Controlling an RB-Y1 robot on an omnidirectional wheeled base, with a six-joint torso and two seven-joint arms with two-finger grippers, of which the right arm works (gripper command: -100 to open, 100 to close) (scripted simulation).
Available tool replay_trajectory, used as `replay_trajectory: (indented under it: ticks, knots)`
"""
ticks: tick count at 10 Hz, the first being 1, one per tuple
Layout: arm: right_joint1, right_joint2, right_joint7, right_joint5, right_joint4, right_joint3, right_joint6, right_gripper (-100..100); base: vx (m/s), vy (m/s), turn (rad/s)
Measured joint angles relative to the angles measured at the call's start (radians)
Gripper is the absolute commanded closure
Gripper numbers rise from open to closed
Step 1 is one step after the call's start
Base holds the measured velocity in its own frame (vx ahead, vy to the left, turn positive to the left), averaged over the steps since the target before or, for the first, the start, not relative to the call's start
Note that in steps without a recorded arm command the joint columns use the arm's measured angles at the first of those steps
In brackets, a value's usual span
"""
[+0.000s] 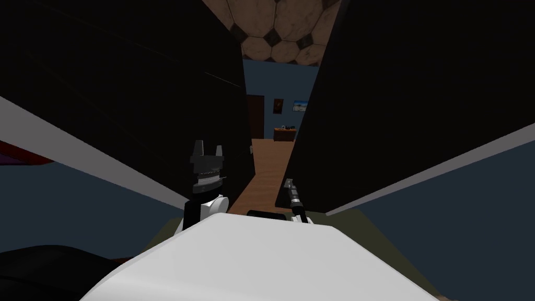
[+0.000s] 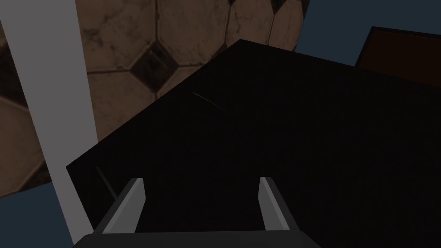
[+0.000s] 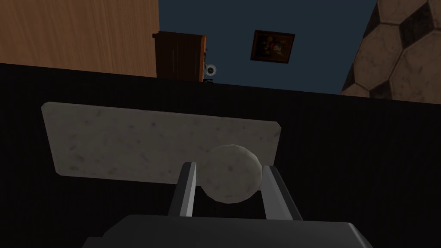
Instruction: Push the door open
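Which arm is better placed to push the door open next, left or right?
Right: the right end effector is shut on the knob of the dark door, so it can likely push there. The left end effector is open, facing a dark surface.

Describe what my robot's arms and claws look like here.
Left claw: two thin, light grey, blade-like fingers on a dark box. In the head view, its wrist is black with grey ribbing, then white. Right claw matches, with a slim grey-and-black banded wrist.
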Motion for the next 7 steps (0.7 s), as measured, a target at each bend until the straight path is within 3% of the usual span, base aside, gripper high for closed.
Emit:
replay_trajectory:
  ticks: [1, 3, 4, 7]
  knots:
    - [-0.021, -0.001, 0.007, -0.009, 0.029, -0.007, -0.011, 100, 0.218, 0.065, -0.136]
    - [-0.018, 0.000, 0.029, -0.024, 0.023, -0.018, -0.006, 100, 0.204, 0.025, -0.176]
    - [-0.031, -0.004, 0.039, -0.036, 0.033, -0.031, -0.007, -100, -0.043, 0.031, -0.082]
    - [-0.026, -0.007, 0.037, -0.039, 0.024, -0.028, -0.003, -100, -0.181, 0.052, -0.012]
